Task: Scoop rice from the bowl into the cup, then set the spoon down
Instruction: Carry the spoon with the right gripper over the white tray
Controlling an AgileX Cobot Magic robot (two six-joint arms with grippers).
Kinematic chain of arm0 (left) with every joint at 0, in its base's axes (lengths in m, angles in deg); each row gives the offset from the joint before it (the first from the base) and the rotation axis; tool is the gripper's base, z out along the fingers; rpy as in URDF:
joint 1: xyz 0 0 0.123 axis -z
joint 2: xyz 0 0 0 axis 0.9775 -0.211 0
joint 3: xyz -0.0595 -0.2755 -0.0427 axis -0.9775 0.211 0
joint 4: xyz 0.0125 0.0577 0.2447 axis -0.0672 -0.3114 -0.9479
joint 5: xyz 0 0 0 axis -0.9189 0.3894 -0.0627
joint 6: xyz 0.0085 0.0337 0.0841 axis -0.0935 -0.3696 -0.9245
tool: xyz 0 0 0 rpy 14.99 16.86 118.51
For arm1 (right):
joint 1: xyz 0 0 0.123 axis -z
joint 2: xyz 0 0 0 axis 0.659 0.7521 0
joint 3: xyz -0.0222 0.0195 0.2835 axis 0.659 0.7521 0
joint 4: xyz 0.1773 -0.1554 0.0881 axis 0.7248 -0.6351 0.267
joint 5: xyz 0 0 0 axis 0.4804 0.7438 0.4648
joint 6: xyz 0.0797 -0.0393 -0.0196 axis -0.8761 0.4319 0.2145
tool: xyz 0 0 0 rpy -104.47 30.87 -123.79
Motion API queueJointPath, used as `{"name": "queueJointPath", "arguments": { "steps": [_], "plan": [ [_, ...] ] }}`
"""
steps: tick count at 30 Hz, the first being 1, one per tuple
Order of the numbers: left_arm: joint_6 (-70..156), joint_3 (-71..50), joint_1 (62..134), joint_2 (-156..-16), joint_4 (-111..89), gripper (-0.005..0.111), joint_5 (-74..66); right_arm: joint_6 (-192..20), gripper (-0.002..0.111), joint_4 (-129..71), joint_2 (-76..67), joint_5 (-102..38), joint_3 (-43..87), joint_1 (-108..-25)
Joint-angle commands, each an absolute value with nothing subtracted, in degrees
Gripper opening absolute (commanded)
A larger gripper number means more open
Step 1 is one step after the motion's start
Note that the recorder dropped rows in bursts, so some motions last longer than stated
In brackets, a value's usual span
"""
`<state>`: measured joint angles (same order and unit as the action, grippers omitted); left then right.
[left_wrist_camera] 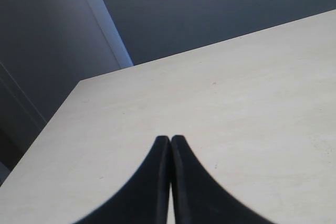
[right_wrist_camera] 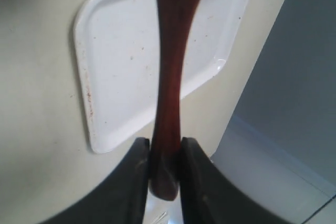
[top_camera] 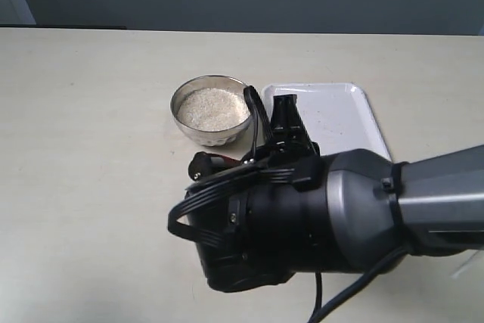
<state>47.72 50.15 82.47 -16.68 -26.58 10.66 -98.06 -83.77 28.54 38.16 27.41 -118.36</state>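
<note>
Spoon [right_wrist_camera: 170, 77]: glossy reddish-brown wood with a slim handle that broadens away from the grip. It is clamped between the black fingers of the right gripper [right_wrist_camera: 165, 144] and seen over the tray [right_wrist_camera: 121, 66], a flat white rectangle with rounded corners and fine specks. Bowl [top_camera: 204, 135], upper centre of the exterior view, just left of the tray: shiny metal with a faceted wall, holding rice [top_camera: 212, 107], a pale granular heap. Left gripper [left_wrist_camera: 169, 141]: tapered dark fingers pressed together with nothing between them, above the matte cream table [left_wrist_camera: 252, 103].
</note>
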Motion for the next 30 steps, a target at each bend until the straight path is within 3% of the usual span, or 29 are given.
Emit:
{"name": "queueJointPath", "arguments": {
  "steps": [1, 12, 18, 24, 30],
  "plan": [
    [47.89, 50.02, 82.5, -16.41, -26.45, 0.001, 10.27, -98.8, -0.001, -85.98, 28.1, 38.39, 27.67, -118.5],
    [47.89, 50.02, 82.5, -16.41, -26.45, 0.001, 10.27, -101.58, -0.001, -75.86, 25.56, 38.39, 27.67, -117.7],
    [47.89, 50.02, 82.5, -16.41, -26.45, 0.001, 10.27, -103.92, -0.001, -69.73, 23.0, 34.71, 27.67, -112.31],
    [47.89, 50.02, 82.5, -16.41, -26.45, 0.001, 10.27, -104.85, -0.001, -62.8, 19.75, 26.89, 27.67, -100.88],
    [47.89, 50.02, 82.5, -16.41, -26.45, 0.001, 10.27, -103.05, -0.001, -46.23, 19.37, 22.59, 27.67, -79.43]
  ]
}}
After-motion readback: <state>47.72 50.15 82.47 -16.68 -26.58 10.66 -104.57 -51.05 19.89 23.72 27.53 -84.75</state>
